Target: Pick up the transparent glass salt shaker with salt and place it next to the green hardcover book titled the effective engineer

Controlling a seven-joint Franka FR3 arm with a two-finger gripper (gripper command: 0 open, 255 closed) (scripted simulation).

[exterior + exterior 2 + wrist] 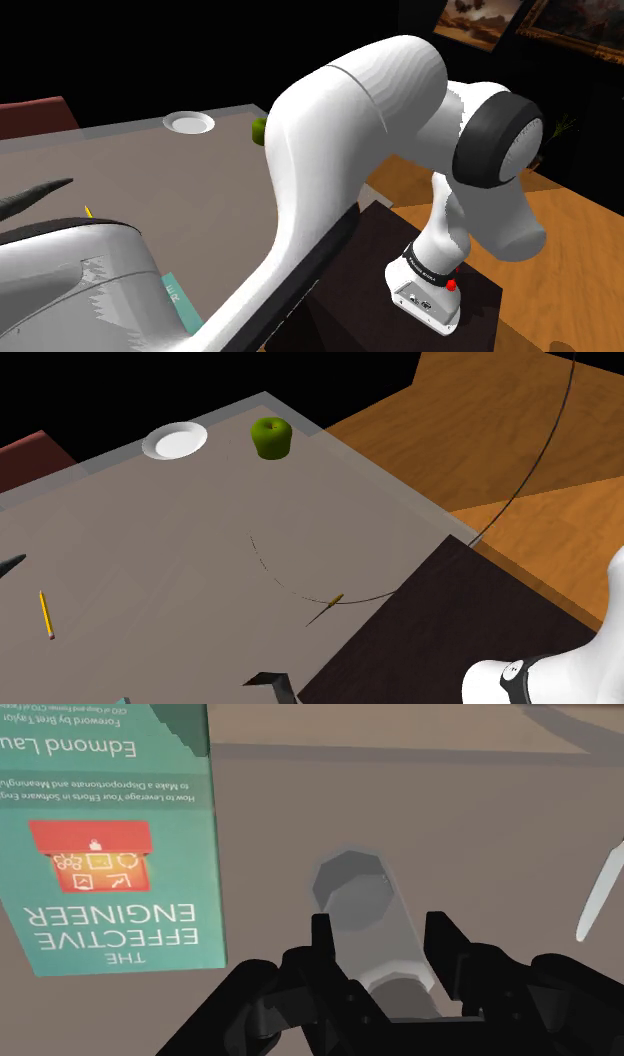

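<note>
Shaker point(352, 889) is clamped in my claw point(383, 932), fingers point(325, 949) pressing both its sides, just beside the book point(110, 854), which lies cover-up on the table point(450, 794). Step: placing, I reckon. Can't tell if the base is on the table. Next: lower straight, upright, then let go w/o nudging the book.

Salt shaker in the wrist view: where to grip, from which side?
Grip the salt shaker across its round body, short of the faceted end, coming in along its length as the wrist camera looks. The sides run straight there. The book lies flat beside it, apart, leaving room.
</note>
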